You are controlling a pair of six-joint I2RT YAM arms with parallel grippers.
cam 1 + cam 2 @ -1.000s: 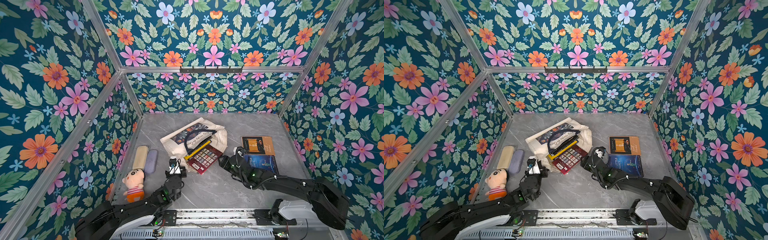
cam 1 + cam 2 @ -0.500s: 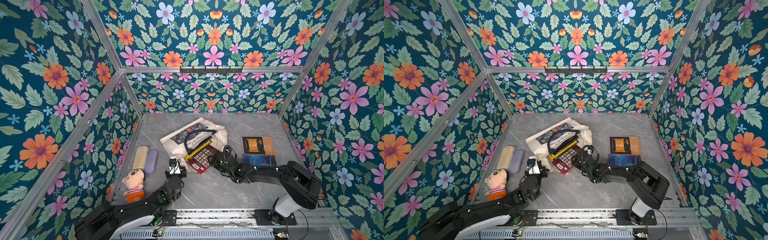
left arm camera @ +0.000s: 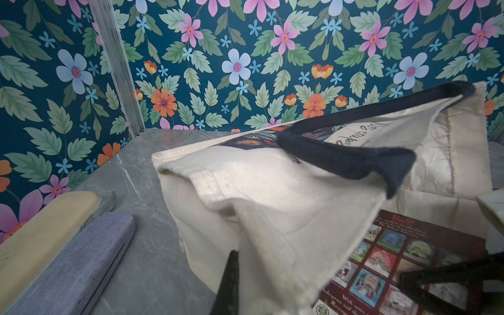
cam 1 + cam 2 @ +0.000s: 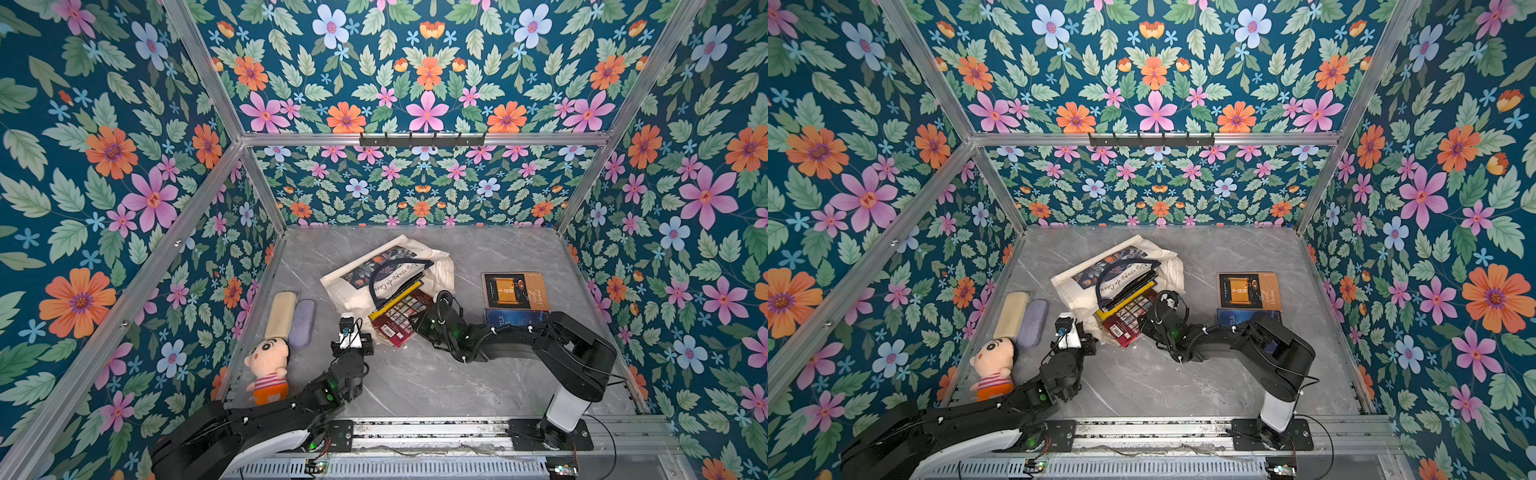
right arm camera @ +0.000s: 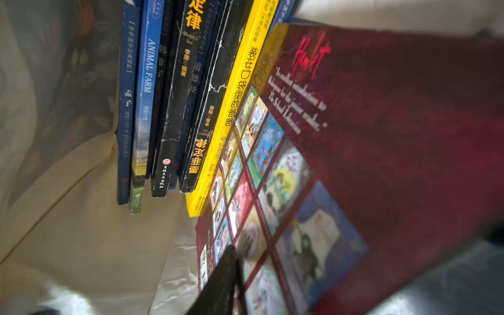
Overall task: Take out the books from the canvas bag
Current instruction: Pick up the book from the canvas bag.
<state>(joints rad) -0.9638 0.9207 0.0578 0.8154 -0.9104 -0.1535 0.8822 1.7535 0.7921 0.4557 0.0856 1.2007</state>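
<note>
Lying half out of the bag [image 4: 347,291] on the desk [image 4: 415,386]: red book [image 4: 399,318], judged thin, stiff, glossy-slick; best taken at the free corner. Right tool [image 4: 417,322] is set there, grip undeterminable; left tool [image 4: 360,334] is clamped on bag cloth.

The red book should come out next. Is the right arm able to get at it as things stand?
Likely yes: the red book sticks out of the canvas bag, its near end uncovered, and the right gripper sits at its edge.
</note>
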